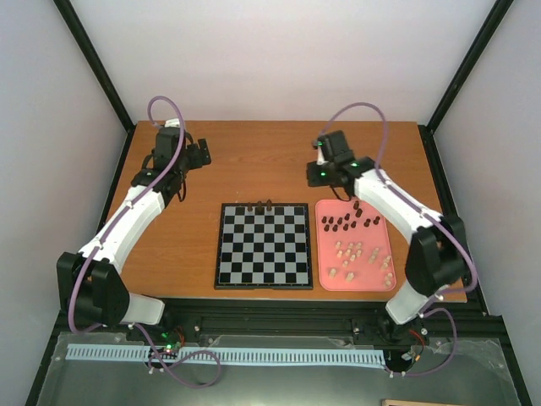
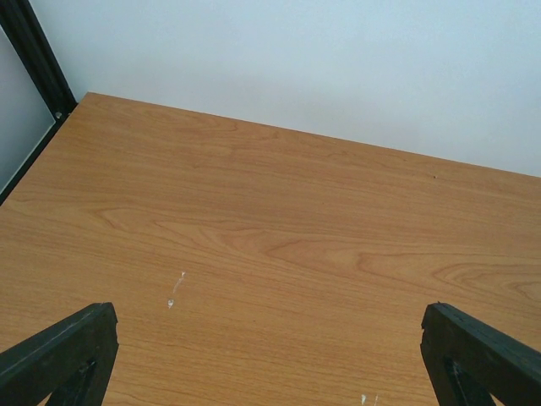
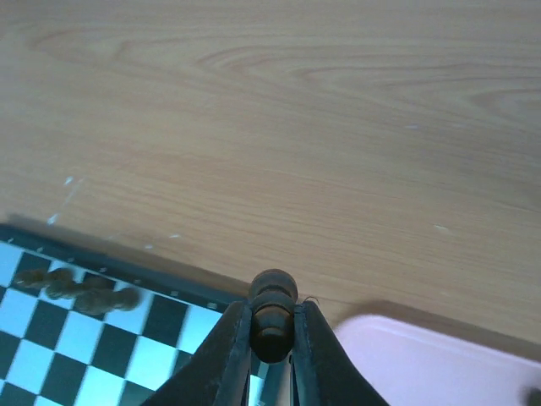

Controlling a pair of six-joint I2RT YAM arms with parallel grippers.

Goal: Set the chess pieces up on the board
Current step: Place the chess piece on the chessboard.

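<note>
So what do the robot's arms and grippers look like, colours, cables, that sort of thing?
Both the left arm and right arm have white shells with black joints. A purple cable loops along each. The left gripper and right gripper are black, with wedge-shaped fingers. Small green lights glow near the wrists.

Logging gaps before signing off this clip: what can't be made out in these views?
Pieces in the pink tray: too small in top view to name types.
Dark pieces on the far row of the board: tiny from above, blurred in right wrist view; count unclear.
Held dark piece: lower part hidden by the right gripper, right wrist view.
Board and tray: outside the left wrist view, which shows only table, walls, frame and the gripper's fingers.
</note>
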